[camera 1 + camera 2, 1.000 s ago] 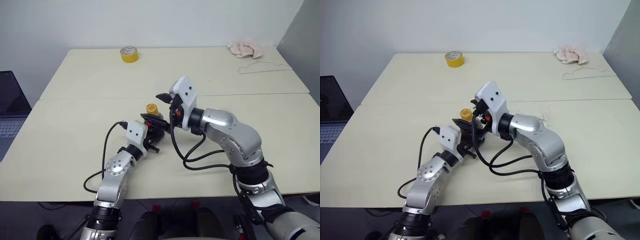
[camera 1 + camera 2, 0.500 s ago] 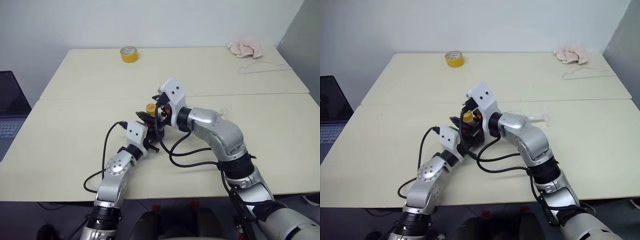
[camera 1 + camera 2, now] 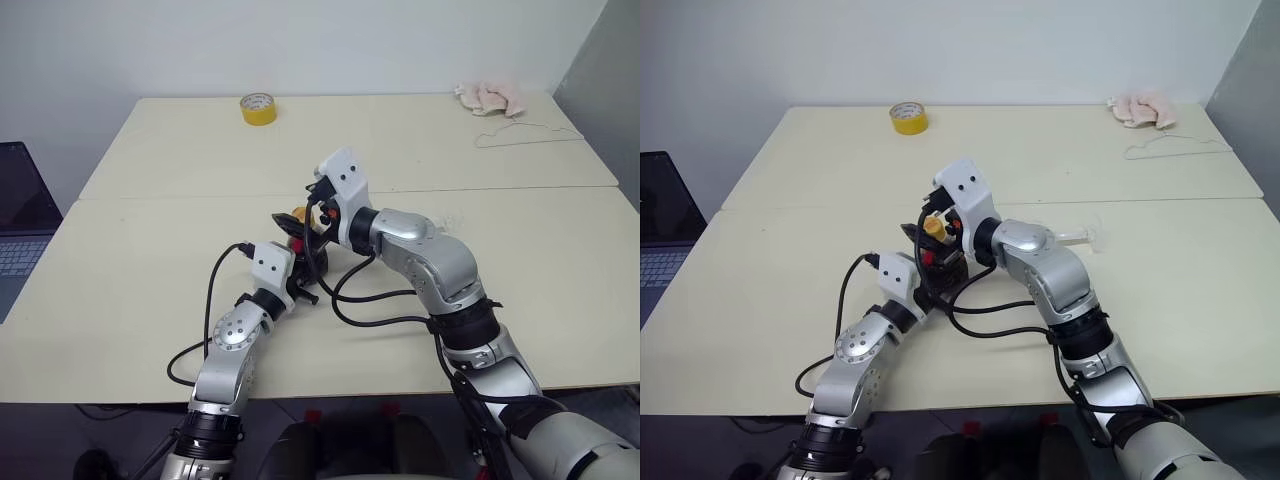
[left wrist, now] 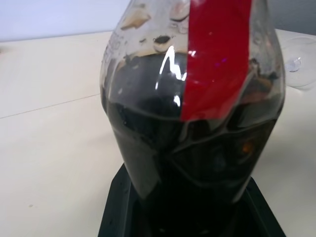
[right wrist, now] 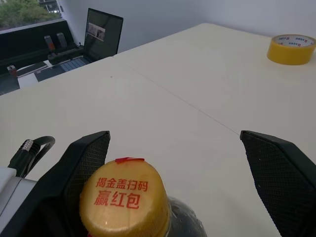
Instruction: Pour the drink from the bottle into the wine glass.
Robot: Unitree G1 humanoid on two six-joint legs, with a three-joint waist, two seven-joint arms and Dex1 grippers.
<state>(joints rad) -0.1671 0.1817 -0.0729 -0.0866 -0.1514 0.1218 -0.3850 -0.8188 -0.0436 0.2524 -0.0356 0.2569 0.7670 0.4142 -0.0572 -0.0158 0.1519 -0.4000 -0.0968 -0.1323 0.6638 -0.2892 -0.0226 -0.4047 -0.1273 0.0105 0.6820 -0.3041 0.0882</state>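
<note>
The right tool (image 5: 173, 163) has moved in, fingers now flanking the bottle (image 4: 192, 108) cap

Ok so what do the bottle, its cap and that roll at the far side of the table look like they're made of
The bottle: clear glossy plastic, judging by its moulded ridges and bright highlights over the dark drink; its red label strip looks like shiny film. The cap: matte yellow plastic printed with red characters. The tape roll: yellow adhesive tape wound on a core, probably cardboard, though that is hard to tell.
</note>
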